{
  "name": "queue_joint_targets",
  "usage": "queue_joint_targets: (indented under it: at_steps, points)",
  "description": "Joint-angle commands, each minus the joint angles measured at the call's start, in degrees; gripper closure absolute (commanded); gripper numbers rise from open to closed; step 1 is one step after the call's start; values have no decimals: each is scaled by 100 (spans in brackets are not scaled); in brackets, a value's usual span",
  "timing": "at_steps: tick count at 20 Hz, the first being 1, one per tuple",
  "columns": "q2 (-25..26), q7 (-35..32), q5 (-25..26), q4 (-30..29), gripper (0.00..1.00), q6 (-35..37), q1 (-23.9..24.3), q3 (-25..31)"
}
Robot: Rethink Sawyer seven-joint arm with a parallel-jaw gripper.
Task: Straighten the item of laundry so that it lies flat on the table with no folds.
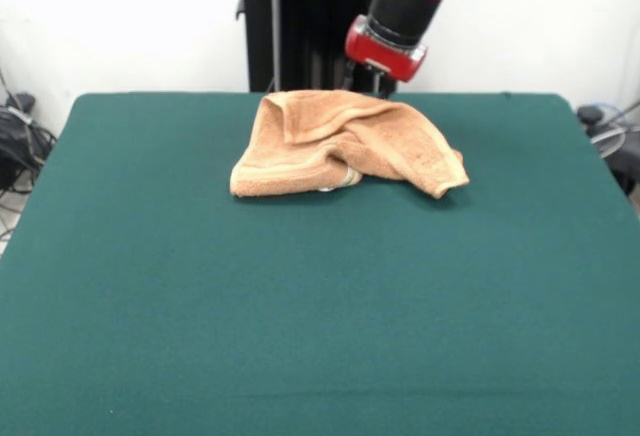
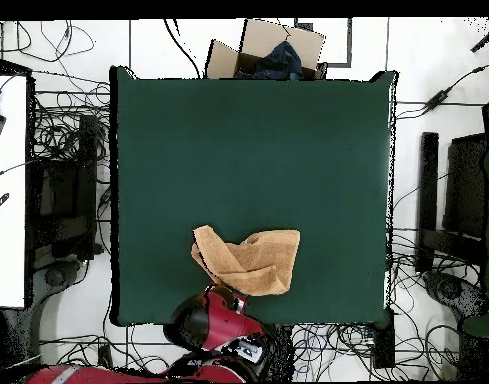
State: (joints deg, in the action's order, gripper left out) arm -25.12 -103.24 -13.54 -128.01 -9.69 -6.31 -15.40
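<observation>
The item of laundry (image 1: 345, 144) is a peach-orange towel, crumpled and folded over itself on the far middle part of the green table (image 1: 300, 306). One corner sticks out toward the right front. In the overhead view the towel (image 2: 248, 260) lies close to the table's bottom edge (image 2: 288, 318), with a flap pointing up-left. My gripper (image 1: 375, 84) hangs from the red wrist just behind the towel's far edge, low over the table. The towel hides its lower part, and in the overhead view the red arm (image 2: 213, 322) covers it.
A cardboard box (image 2: 273, 50) with dark cloth in it stands on the floor beyond the table's top edge in the overhead view. Cables lie on the floor all round. A white desk (image 2: 6, 190) is at the left and black equipment (image 2: 458, 200) at the right.
</observation>
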Motion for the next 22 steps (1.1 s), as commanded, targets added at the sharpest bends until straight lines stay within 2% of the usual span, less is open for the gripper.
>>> queue_joint_targets:
  at_steps: [1,14,22]
  points:
    - [374,-1593,-419,385,0,-525,164,320]
    - [392,-1672,-591,336,0,-592,207,425]
    - [561,-1612,-468,512,0,-915,401,477]
